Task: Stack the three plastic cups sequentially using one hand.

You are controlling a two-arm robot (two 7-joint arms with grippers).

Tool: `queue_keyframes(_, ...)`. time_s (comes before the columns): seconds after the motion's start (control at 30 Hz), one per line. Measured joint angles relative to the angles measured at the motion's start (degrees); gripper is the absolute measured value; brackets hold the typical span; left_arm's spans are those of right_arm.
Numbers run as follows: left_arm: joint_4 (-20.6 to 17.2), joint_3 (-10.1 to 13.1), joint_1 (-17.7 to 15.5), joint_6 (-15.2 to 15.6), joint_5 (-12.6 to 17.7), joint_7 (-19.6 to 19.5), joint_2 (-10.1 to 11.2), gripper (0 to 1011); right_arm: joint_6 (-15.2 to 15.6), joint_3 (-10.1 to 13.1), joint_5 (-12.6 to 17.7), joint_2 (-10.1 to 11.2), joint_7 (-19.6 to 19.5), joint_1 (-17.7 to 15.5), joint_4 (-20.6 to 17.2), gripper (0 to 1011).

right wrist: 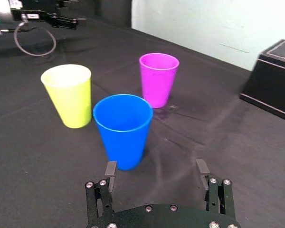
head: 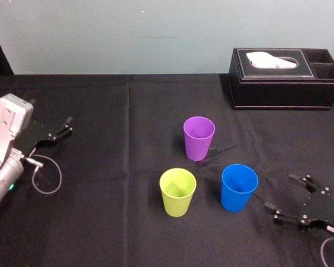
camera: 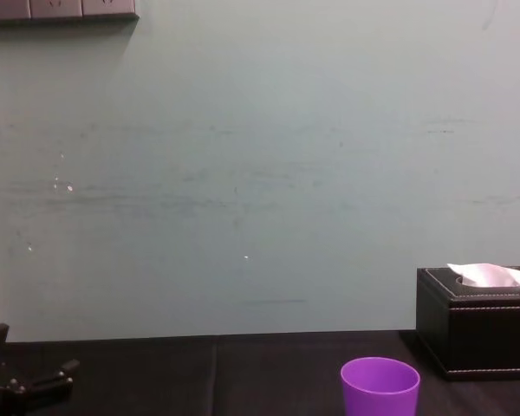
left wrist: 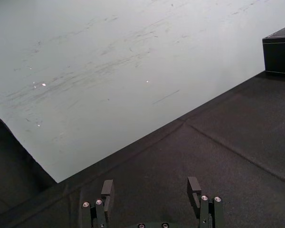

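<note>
Right gripper (head: 279,192): fingers wide apart, empty, at 4 o'clock of blue cup.
Blue cup (head: 239,187): upright, nearest that gripper, not touching it.
Yellow-green cup (head: 177,192): upright, 9 o'clock of blue.
Purple cup (head: 199,138): upright, 11 o'clock of blue.
Left gripper (head: 67,126): spread, empty, 9 o'clock of purple, well apart.
Tissue box (head: 284,78): 2 o'clock of purple.

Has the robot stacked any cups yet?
Not yet. Done: nothing; the purple cup, blue cup and yellow-green cup stand apart, upright. In hand: the right gripper, jaws open and empty, sits near the blue cup. To do: all the stacking. The left gripper is parked far left.
</note>
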Motion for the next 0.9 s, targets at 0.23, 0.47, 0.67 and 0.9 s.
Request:
queue_keyframes(0.23, 0.0, 0.0, 0.0, 0.0, 0.0, 0.0, 0.0, 1011, 0.34, -1.76, -0.95, -1.37, 1.62, 1.83, 0.54, 1004)
queue_keyframes(0.47, 0.0, 0.0, 0.0, 0.0, 0.0, 0.0, 0.0, 1011, 0.63, -3.31, -1.43, -2.38, 2.4, 3.72, 1.17, 1004)
queue_keyframes(0.67, 0.0, 0.0, 0.0, 0.0, 0.0, 0.0, 0.0, 1011, 1.03, -4.97, -1.93, -3.32, 2.86, 5.71, 2.28, 1004)
queue_keyframes(0.9, 0.0, 0.0, 0.0, 0.0, 0.0, 0.0, 0.0, 1011, 1.2, -6.37, -1.86, -4.18, 3.41, 7.56, 3.42, 1004)
